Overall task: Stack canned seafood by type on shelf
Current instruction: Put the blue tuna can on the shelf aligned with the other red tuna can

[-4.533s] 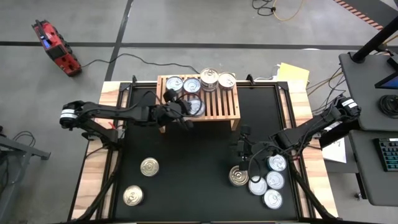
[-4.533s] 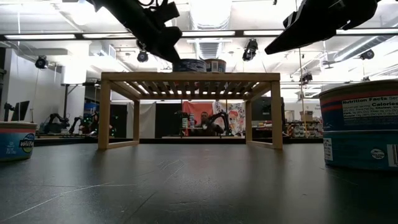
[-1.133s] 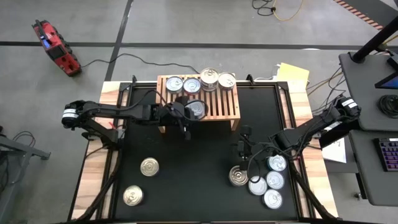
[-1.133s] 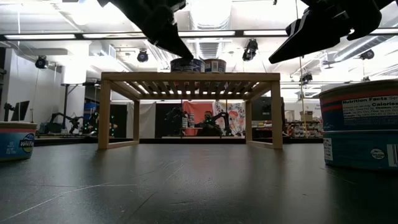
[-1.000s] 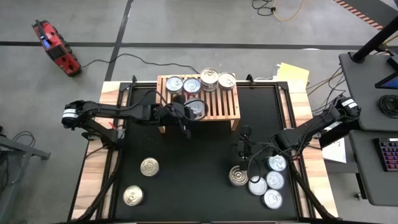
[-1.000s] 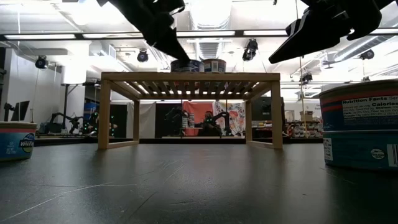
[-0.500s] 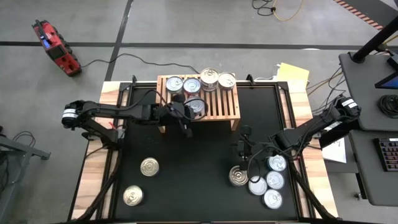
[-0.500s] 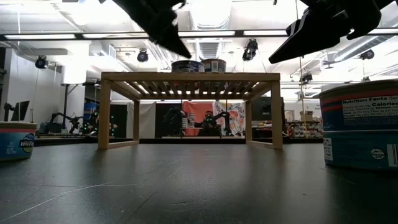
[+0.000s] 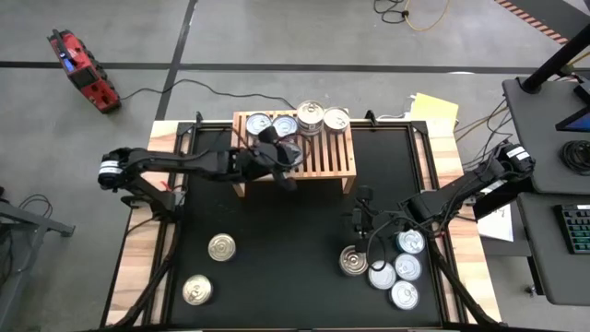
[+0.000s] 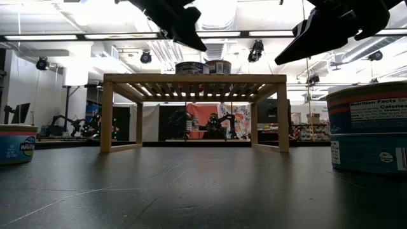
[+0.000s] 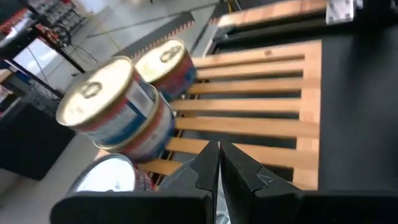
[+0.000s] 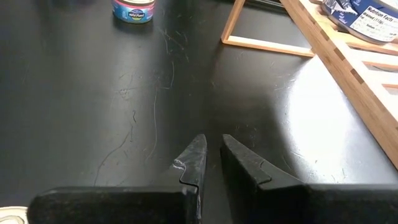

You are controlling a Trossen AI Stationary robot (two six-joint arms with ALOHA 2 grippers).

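Left gripper (image 11: 217,163): hanging over the front part of the low light-wood slatted shelf (image 9: 323,152), its two dark fingers pressed together and holding nothing
Hidden by the left arm: in the high view the gripper is covering the flat tin at the shelf's front left, so only a sliver of its silver lid (image 9: 292,156) is showing
Stacked tins: in the left wrist view a gold-lidded round tin (image 11: 102,99) is sitting on another with a red and blue label; a second gold-lidded tin (image 11: 165,57) is standing just behind them, and a silver-lidded tin (image 11: 107,176) is cut off at the edge of the picture
Back row on the shelf: four tins are showing from above; label text is too small to read
Right gripper (image 12: 210,155): hovering over the black tabletop (image 9: 286,240) near the cluster of silver-lidded tins (image 9: 395,267) at the front right, fingers nearly together with a thin gap, gripping nothing
Low view: both arms are cut off by the top edge, but both grippers' tips are showing there
Loose tins, left side: two gold-toned tins (image 9: 221,247) are lying on the table, well apart from the shelf
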